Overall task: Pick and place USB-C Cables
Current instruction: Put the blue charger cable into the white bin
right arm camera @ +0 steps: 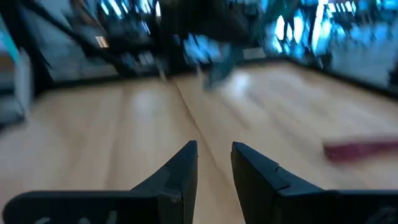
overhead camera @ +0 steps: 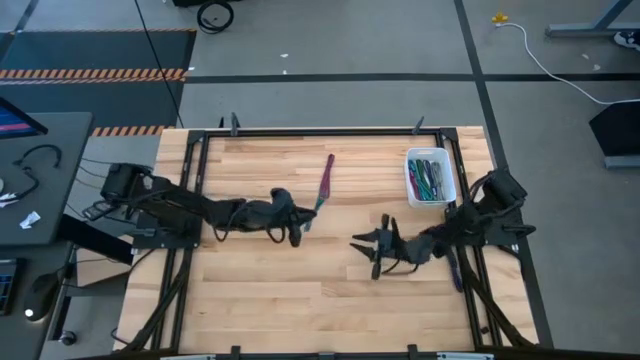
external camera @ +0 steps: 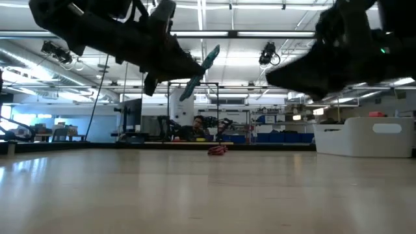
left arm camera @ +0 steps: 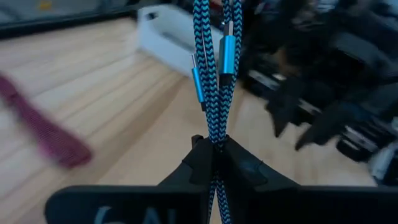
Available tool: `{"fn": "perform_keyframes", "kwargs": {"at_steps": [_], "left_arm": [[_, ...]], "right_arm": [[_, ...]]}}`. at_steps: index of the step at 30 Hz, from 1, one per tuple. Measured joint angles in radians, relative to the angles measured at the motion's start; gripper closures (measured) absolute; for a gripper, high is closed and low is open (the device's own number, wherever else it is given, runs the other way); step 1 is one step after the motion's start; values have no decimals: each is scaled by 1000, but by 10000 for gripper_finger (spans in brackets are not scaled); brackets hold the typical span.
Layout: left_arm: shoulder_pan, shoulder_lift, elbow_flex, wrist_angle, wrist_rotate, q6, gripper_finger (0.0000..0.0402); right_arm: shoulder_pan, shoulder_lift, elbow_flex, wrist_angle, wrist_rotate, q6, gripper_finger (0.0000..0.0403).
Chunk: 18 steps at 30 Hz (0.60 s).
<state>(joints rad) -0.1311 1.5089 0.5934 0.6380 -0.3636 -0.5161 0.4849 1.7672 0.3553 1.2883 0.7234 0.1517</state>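
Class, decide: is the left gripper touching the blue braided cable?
Touching. The left wrist view shows the left gripper pinched shut on the blue braided cable, lifted clear of the table.

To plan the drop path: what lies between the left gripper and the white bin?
Only bare table, seen in the high view. The left gripper holds a blue cable; the white bin stands apart, and the maroon cable lies off that line.

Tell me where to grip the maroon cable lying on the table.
Grip the maroon cable across its narrow width near mid-length, coming straight down. It lies flat as a long thin strip, clear of the white bin, so the jaws should straddle it crosswise.
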Motion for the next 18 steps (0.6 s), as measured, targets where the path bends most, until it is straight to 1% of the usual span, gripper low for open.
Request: {"fn": "perform_keyframes", "kwargs": {"at_steps": [4, 7, 10, 14, 18], "left_arm": [[-41, 56, 0, 140, 0, 77, 374], [-63, 113, 12, 236, 0, 148, 379], [-78, 178, 48, 300, -1, 218, 379], [-88, 255, 120, 304, 5, 293, 373], [-87, 310, 194, 304, 63, 342, 374]], "right_arm": [[-67, -1, 0, 193, -135, -85, 289], [-97, -3, 0, 267, -191, -101, 267], [-127, -3, 0, 269, -216, -74, 237], [-167, -3, 0, 267, -327, -32, 195], [-188, -3, 0, 268, -347, -23, 171]]}}
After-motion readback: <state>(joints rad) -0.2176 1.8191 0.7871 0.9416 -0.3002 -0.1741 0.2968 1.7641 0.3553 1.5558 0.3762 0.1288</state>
